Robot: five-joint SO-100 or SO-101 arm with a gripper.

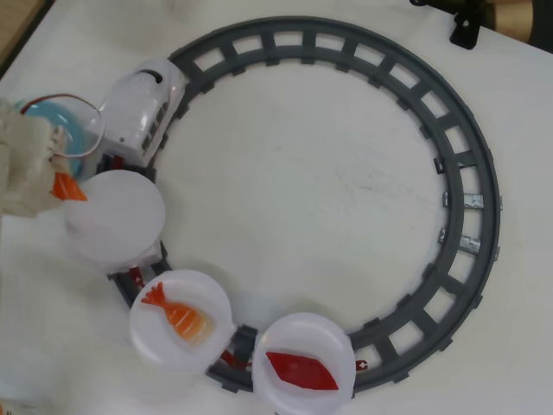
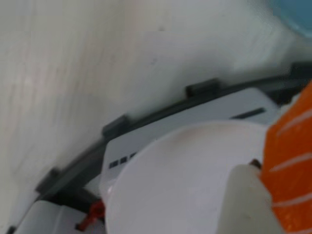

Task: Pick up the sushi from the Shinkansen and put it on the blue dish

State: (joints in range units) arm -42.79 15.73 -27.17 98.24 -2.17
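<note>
Pick is done: tool (image 1: pixel 62 177) is pinching the salmon sushi (image 1: pixel 67 188), lifted clear of the empty white plate (image 1: pixel 117 216) just right of it. Blue dish (image 1: pixel 54 117) sits right behind the tool, partly hidden by the arm. Shinkansen (image 1: pixel 143 108) is further right on the track (image 1: pixel 449 112). Shrimp (image 1: pixel 177 316) and tuna (image 1: pixel 301 370) untouched. Left: short move over the dish, then release.

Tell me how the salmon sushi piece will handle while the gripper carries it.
The sushi looks like rigid moulded plastic, so probably stiff. It is small, so likely light. Its surface looks smooth, so it may slip or twist between the fingers of the gripper.
</note>
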